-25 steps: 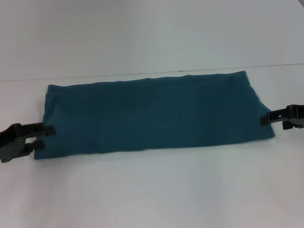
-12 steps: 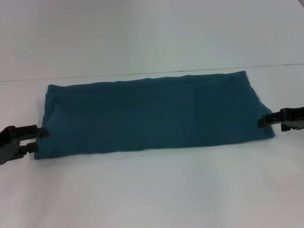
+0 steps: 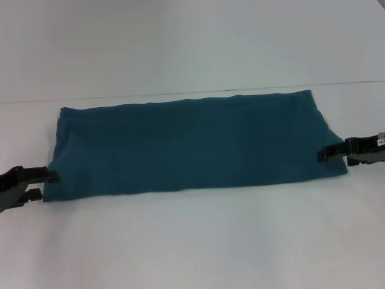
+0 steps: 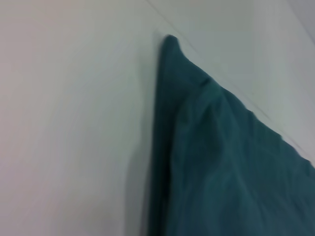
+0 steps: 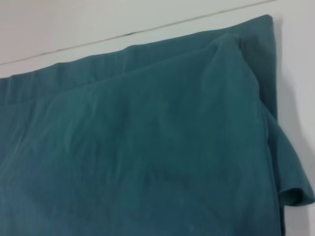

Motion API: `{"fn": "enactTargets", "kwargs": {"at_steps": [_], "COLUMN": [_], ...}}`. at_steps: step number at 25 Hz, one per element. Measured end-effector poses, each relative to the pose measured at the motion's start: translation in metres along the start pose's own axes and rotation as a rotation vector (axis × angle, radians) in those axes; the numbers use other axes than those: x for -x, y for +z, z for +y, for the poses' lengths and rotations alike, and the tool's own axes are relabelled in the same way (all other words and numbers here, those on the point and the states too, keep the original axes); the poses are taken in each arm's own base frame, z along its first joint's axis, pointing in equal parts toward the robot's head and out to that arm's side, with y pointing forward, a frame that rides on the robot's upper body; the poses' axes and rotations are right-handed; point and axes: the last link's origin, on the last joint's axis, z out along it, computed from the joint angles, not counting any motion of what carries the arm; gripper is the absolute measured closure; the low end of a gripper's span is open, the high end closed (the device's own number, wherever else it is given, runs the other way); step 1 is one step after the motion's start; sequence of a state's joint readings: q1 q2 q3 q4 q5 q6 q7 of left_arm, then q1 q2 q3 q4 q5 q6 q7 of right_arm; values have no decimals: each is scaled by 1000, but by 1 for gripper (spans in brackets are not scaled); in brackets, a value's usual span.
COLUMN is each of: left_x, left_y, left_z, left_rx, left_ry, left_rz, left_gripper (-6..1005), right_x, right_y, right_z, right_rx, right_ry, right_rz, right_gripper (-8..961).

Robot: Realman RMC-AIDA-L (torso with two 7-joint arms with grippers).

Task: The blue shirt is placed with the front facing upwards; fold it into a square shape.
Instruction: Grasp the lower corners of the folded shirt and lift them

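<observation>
Shirt (image 3: 192,144): matt teal cloth, soft, faintly creased, layered at edges. Table (image 3: 198,241): smooth white surface, matt. Left gripper (image 3: 45,183) and right gripper (image 3: 323,154): black, dull, hard-looking finish.

Legible markings: none.
The blue shirt (image 3: 192,144) presents only plain teal fabric in all three views, with no lettering or label showing. The right claw (image 3: 328,153) carries a small white sticker near the frame edge in the head view; its marks are too small to read. The white surface (image 3: 192,241) bears no print.
</observation>
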State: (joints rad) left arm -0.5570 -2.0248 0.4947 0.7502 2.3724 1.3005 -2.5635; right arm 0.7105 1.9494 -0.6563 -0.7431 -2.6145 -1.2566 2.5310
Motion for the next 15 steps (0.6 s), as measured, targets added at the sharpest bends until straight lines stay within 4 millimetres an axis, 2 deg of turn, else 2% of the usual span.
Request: {"fn": "enactTargets", "kwargs": {"at_steps": [9, 15], "left_x": [-3, -1], "left_y": [18, 26], "left_z": [-10, -8], "left_rx": [-93, -104], "left_ry": [11, 20], "left_rz": [58, 45], "left_gripper": [368, 367], "right_x": [1, 0], "right_y": [1, -1], "right_z": [1, -2], "right_rx": [1, -1], "right_ry": [-2, 5], "right_rz": [0, 2], "right_gripper": [56, 57]}}
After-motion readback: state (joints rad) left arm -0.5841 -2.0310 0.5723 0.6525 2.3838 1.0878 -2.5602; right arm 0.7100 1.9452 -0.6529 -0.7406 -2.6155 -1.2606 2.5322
